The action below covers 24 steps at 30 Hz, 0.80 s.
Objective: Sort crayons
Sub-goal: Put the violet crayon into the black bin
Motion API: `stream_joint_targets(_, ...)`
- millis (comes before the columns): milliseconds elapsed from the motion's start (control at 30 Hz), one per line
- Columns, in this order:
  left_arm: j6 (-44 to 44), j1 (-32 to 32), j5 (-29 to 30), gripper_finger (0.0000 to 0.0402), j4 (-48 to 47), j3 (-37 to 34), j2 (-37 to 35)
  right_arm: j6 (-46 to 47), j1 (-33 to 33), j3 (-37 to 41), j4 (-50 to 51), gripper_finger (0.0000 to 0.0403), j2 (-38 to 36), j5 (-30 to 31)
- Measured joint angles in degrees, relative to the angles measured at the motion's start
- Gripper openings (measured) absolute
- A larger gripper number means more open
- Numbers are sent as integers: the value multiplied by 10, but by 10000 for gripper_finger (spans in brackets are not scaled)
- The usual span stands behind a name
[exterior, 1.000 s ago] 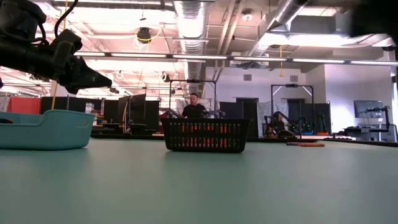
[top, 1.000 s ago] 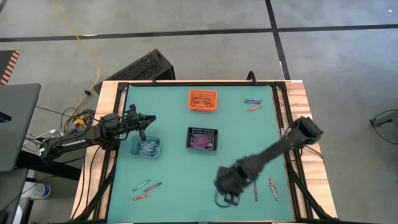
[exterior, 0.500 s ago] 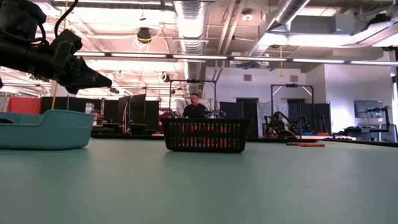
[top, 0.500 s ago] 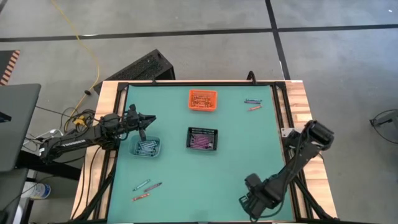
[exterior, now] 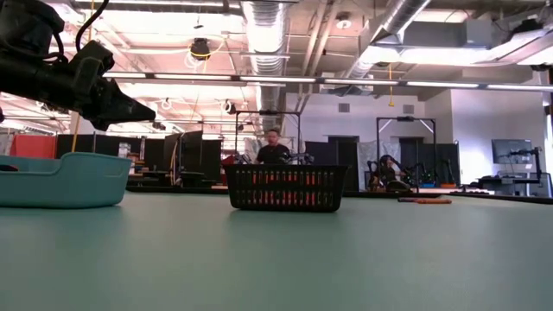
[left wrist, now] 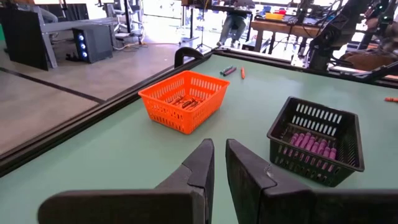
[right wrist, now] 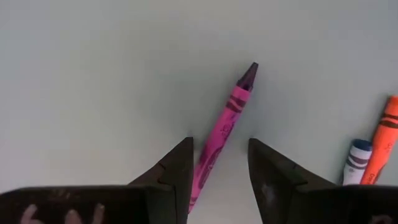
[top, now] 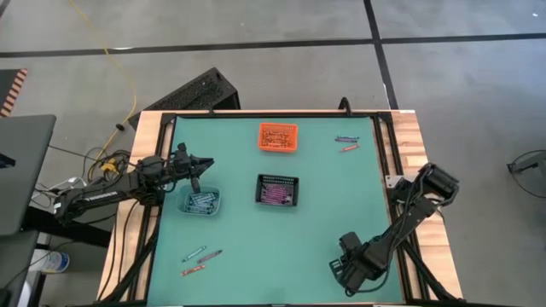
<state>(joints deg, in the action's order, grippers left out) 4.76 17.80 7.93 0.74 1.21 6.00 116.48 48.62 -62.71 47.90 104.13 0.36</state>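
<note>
Sorting is partly complete: the orange bin [top: 278, 136], black bin [top: 277, 190] and teal bin [top: 200, 202] each hold crayons. Loose crayons remain near the left front edge [top: 203, 257] and the far right corner [top: 346, 142]. The right gripper [right wrist: 219, 163], fingers apart, straddles a purple crayon [right wrist: 224, 127] on the table, not yet gripped. The left gripper [left wrist: 219, 163], nearly closed and empty, waits above the teal bin.

two arms, one at work
right gripper [right wrist: 219, 163] low, fingers spread; left gripper [left wrist: 219, 163] raised, fingers nearly together
</note>
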Motion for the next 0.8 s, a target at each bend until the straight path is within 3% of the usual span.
stream_joint_targets(200, 0, 0, 0, 29, 0, 0, 0, 11, 0, 14, -18, 133, -2, 0)
stream_joint_targets(567, 0, 0, 0, 29, 0, 0, 0, 4, -6, 15, -17, 12, 0, 16)
stream_joint_targets(800, 0, 0, 0, 29, 0, 0, 0, -48, -33, -24, 31, 9, -4, 27)
